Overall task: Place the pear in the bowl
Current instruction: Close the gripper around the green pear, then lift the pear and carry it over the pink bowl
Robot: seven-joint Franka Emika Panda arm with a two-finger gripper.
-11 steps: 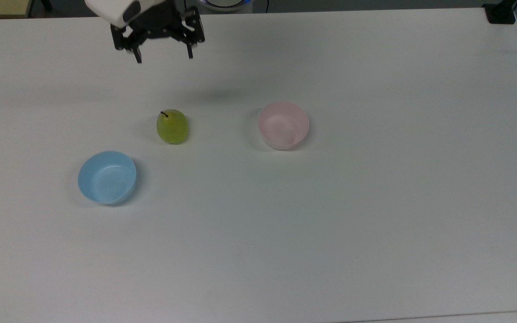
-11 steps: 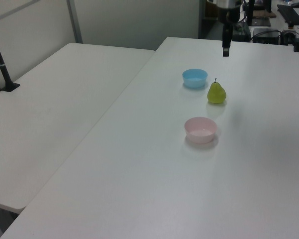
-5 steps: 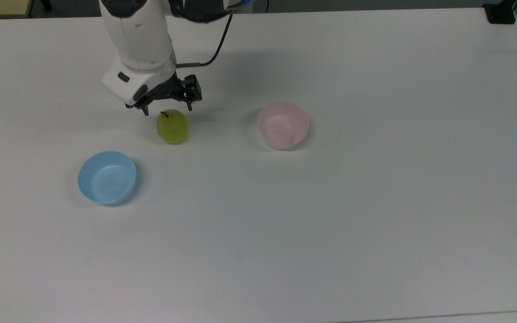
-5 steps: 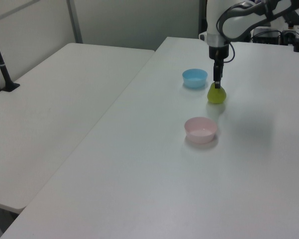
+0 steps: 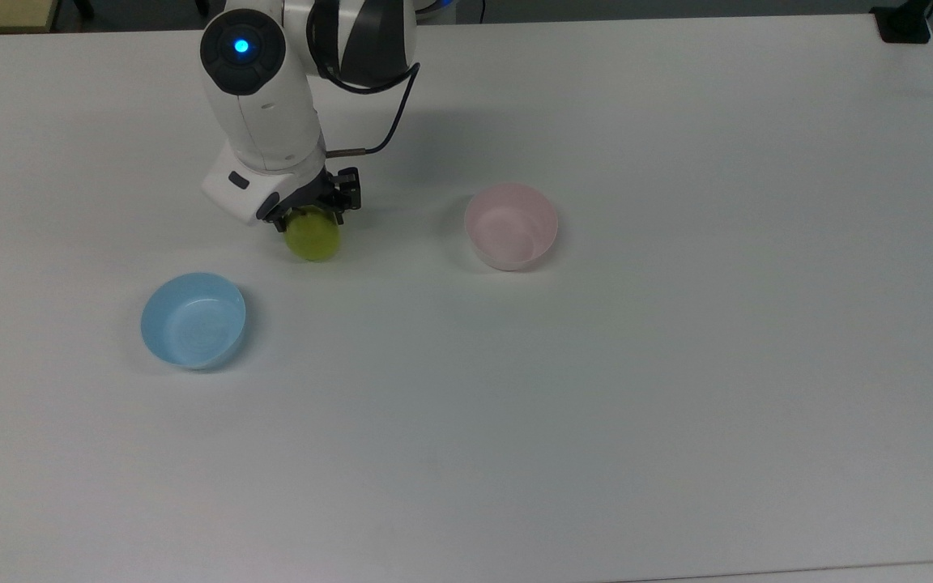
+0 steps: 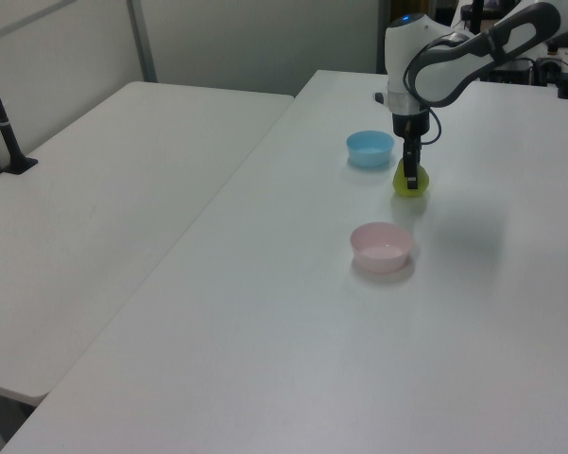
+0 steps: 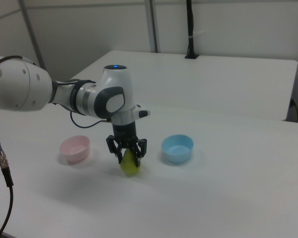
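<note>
Fingers [image 7: 139, 152] sat one on each side of the pear's upper part, spread about as wide as the fruit; whether they pressed on it or just flanked it couldn't be told. Gripper [image 7: 127, 153] pointed straight down over the pear [image 7: 130, 165], 1 pc, yellow-green, standing on the white table [image 7: 228, 198]. In the top view the gripper [image 5: 309, 217] covered the pear's top and stem, so just the lower rounded body [image 5: 313, 240] showed. In the left view the gripper [image 6: 412, 175] came down in front of the pear [image 6: 404, 180], dark finger across the fruit.

Arm: 1, white w/ dark joints, blue light on top of the wrist housing [image 5: 240, 46], black cable looping beside it.

Bowls: 2 total. Pink bowl [image 5: 511, 226], 1 pc, upright, nothing inside, well apart from the pear toward the top view's right. Blue bowl [image 5: 193, 320], 1 pc, upright, nothing inside, lower and toward the top view's left of the pear. Pear stood between the 2 bowls, touching neither. In the right view the order flipped: pink bowl [image 7: 75, 149] at the right view's left, blue bowl [image 7: 177, 148] at the right view's right, pear between. In the left view the blue bowl [image 6: 370, 148] lay farther back, the pink one [image 6: 382, 247] nearer.

2nd white table [image 6: 104, 199] adjoined at the left view's left, w/ 1 black post [image 6: 2, 113] on it.
</note>
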